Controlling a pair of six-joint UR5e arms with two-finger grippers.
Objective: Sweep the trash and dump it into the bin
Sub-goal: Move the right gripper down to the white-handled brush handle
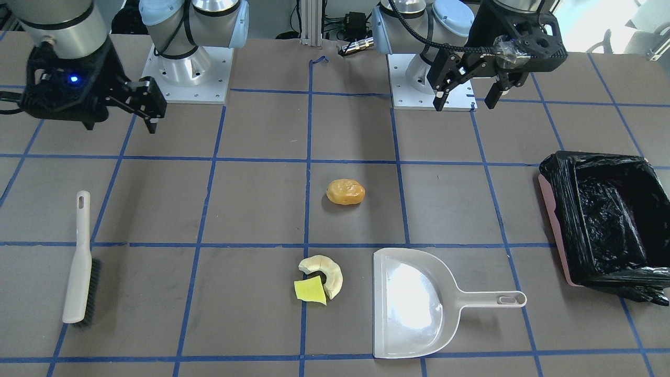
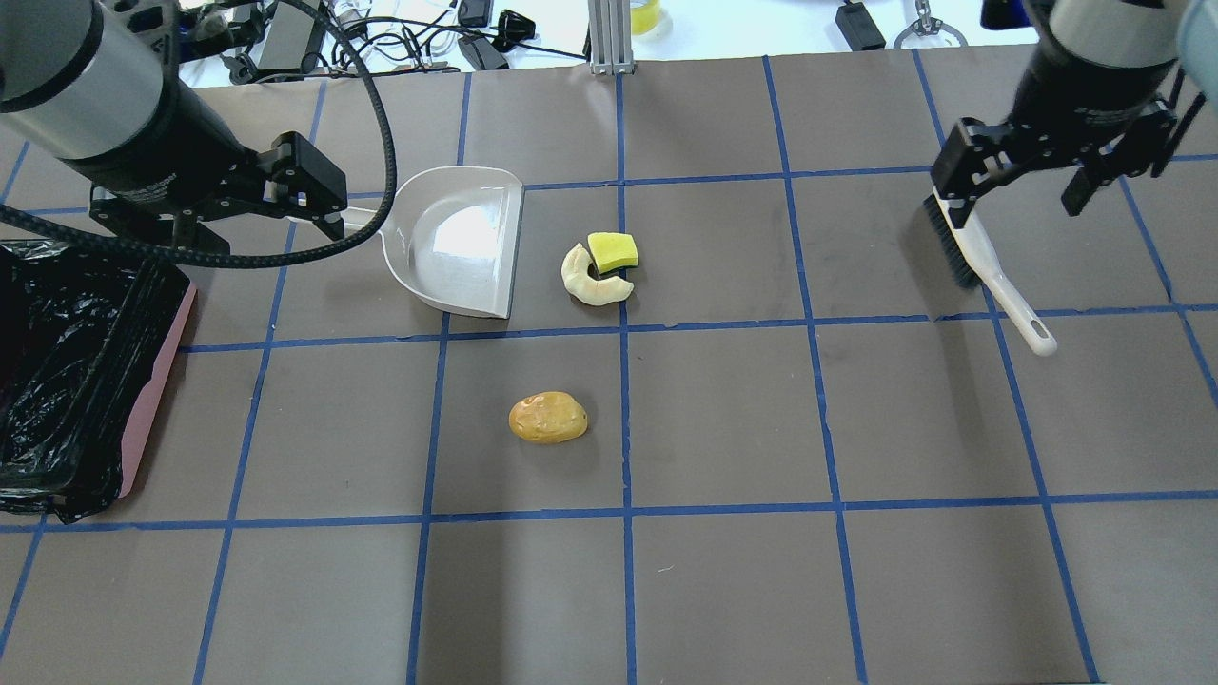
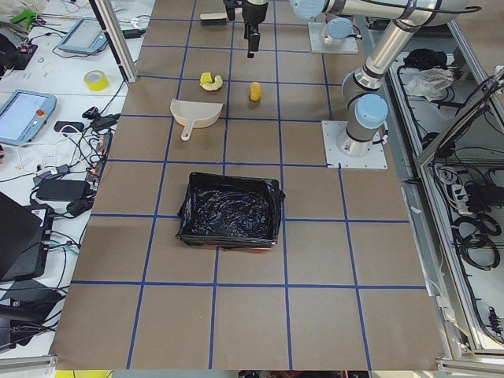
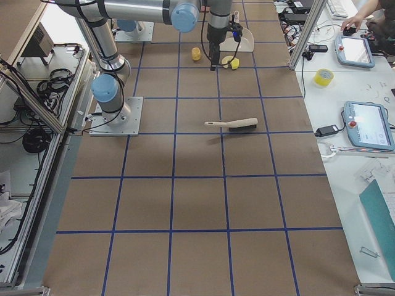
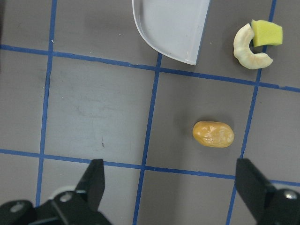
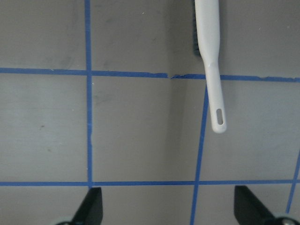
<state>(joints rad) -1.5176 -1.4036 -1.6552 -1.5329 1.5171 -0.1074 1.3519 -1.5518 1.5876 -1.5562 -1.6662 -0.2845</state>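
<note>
On the taped grey table point(image 1: 251, 209) the black-lined pink bin point(image 1: 570, 220) sits at the robot's left end, with nothing in it. Above the table hang the left gripper point(image 1: 466, 97) and the right gripper point(image 2: 1013, 190), both with fingers spread wide and grasping nothing. The pale dustpan point(image 1: 413, 303) lies flat, its mouth just beside the cream crescent point(image 1: 330, 272) and the yellow wedge point(image 1: 310, 289), which touch; the brush point(image 1: 78, 262) lies at the right end, and the orange lump point(image 1: 345, 192) lies apart, nearer the robot.

Silver tubes with pale blue joint caps form the left arm point(image 1: 445, 21) and right arm point(image 1: 180, 57), on white bolted base plates point(image 1: 157, 78). The left gripper point(image 1: 465, 102) and right gripper point(image 2: 1013, 185) are black and angular.
</note>
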